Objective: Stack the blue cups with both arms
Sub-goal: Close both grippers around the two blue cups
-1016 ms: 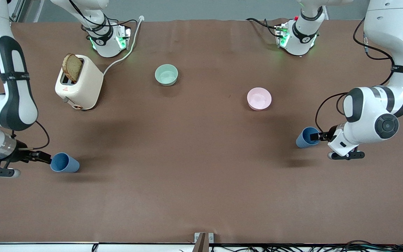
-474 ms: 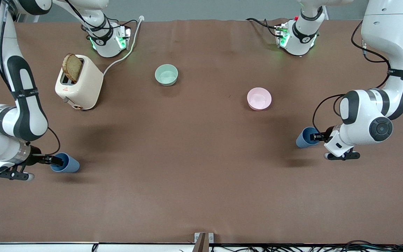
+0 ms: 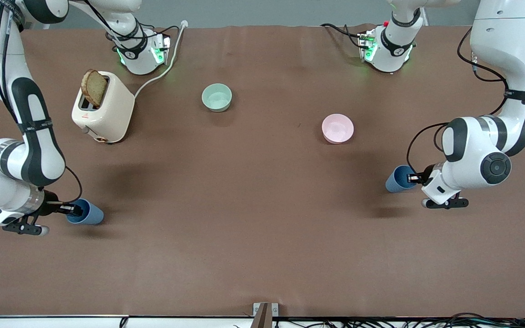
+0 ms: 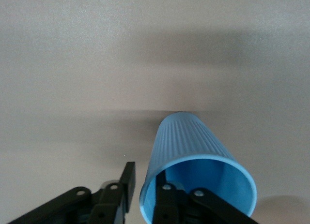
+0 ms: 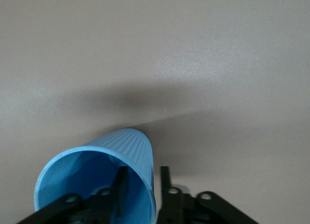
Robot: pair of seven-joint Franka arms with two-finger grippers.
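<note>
Two blue cups stand upright on the brown table. One cup (image 3: 396, 181) stands toward the left arm's end, its mouth facing my left gripper (image 3: 411, 178). In the left wrist view this cup (image 4: 186, 137) has one finger inside its mouth and one outside, and the left gripper (image 4: 145, 170) is open astride the rim wall. The other cup (image 3: 91, 214) stands toward the right arm's end, nearer the front camera. My right gripper (image 3: 76, 209) is open astride its rim. In the right wrist view the right gripper (image 5: 144, 170) has one finger inside that cup (image 5: 127, 142).
A cream toaster (image 3: 105, 109) with a slice of bread in it stands near the right arm's base. A pale green bowl (image 3: 217, 97) and a pink bowl (image 3: 337, 128) sit farther from the front camera than the cups.
My right gripper has moved in to its cup, and one finger has gone into the cup's mouth. My left gripper has shifted slightly at its cup. Both cups stand where they were.
</note>
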